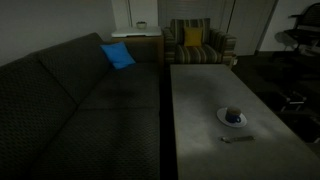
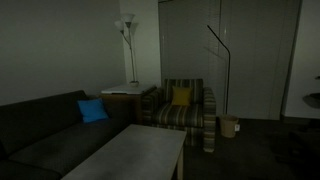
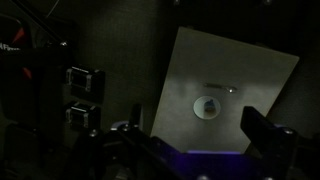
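Observation:
My gripper (image 3: 196, 128) shows only in the wrist view. Its two dark fingers stand wide apart and hold nothing. It hangs high above a long grey table (image 3: 250, 70). On the table lies a small white plate (image 3: 208, 108) with a blue object on it, and beside it a spoon-like utensil (image 3: 218, 88). The plate (image 1: 232, 118) and the utensil (image 1: 238, 139) also show in an exterior view, on the near right part of the table (image 1: 200, 100). The room is dim.
A dark couch (image 1: 70, 95) with a blue cushion (image 1: 117, 55) runs along the table. A striped armchair (image 1: 196, 45) with a yellow cushion stands at the far end, also in the exterior view (image 2: 182, 108). A floor lamp (image 2: 127, 40) and a small bin (image 2: 229, 125) stand nearby.

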Robot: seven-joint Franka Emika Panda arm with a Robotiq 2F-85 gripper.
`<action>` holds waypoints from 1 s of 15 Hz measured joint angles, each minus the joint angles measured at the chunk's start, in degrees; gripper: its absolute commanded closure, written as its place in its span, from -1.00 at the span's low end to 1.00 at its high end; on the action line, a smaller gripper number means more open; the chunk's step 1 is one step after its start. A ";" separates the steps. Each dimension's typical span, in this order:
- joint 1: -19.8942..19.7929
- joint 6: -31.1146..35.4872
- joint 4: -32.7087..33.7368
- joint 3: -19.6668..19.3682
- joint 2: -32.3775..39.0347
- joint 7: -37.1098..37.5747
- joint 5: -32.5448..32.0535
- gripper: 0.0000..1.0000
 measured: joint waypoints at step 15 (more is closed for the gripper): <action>6.34 20.58 -2.91 2.08 23.64 -7.74 -7.52 -1.00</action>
